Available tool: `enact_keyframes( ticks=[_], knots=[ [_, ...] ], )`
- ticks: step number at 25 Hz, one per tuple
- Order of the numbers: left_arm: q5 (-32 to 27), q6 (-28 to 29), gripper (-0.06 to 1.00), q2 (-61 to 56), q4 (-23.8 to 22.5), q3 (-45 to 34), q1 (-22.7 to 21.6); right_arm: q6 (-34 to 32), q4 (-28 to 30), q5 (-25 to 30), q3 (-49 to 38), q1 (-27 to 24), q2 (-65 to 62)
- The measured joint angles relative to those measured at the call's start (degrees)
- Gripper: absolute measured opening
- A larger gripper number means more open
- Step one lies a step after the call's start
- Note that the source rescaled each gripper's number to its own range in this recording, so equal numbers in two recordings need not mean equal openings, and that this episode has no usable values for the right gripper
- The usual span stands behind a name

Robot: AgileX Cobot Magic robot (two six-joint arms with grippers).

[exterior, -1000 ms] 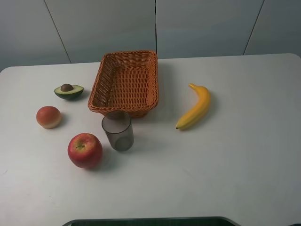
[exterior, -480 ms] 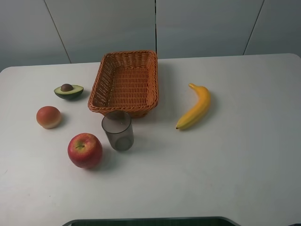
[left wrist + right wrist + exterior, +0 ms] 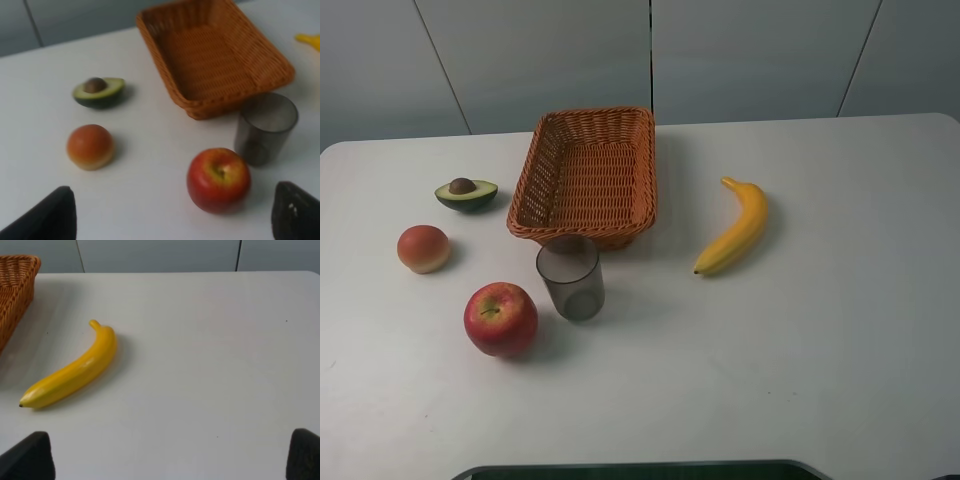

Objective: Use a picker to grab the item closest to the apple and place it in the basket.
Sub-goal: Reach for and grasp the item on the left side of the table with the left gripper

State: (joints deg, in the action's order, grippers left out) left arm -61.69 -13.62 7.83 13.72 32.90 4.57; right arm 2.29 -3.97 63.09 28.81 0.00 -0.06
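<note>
A red apple (image 3: 501, 319) (image 3: 218, 179) sits on the white table toward the front left. Right beside it stands a dark translucent cup (image 3: 570, 279) (image 3: 265, 128), upright, just in front of the orange wicker basket (image 3: 536, 170) (image 3: 280, 65). The basket holds nothing. Neither arm shows in the exterior high view. In the left wrist view my left gripper (image 3: 172, 220) is open, its dark fingertips (image 3: 47, 217) wide apart, short of the apple. My right gripper (image 3: 165, 455) is open too, with only bare table between its fingertips (image 3: 27, 457).
A halved avocado (image 3: 466, 193) (image 3: 98, 91) and an orange-red round fruit (image 3: 423, 248) (image 3: 90, 146) lie left of the basket. A yellow banana (image 3: 735, 228) (image 3: 72, 371) lies to its right. A dark strip (image 3: 640, 470) runs along the table's front edge.
</note>
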Motion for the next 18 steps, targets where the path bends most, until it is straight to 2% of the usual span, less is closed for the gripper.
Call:
enact_keyframes(
  ticks=[5, 11, 14, 18],
  knots=[
    [1.2, -5.2, 1.0, 9.6, 1.7, 1.4, 0.0, -0.1, 0.0, 0.0, 0.0, 0.0, 0.0],
    [9.4, -10.2, 1.0, 19.5, 4.7, 2.3, 0.2, -0.1, 0.0, 0.0, 0.0, 0.0, 0.0],
    [11.3, -13.1, 1.0, 25.6, 5.7, 2.3, 0.2, -0.2, 0.0, 0.0, 0.0, 0.0, 0.0],
    [11.4, -18.6, 1.0, 33.4, 10.5, 2.3, 0.3, -0.2, 0.0, 0.0, 0.0, 0.0, 0.0]
  ],
)
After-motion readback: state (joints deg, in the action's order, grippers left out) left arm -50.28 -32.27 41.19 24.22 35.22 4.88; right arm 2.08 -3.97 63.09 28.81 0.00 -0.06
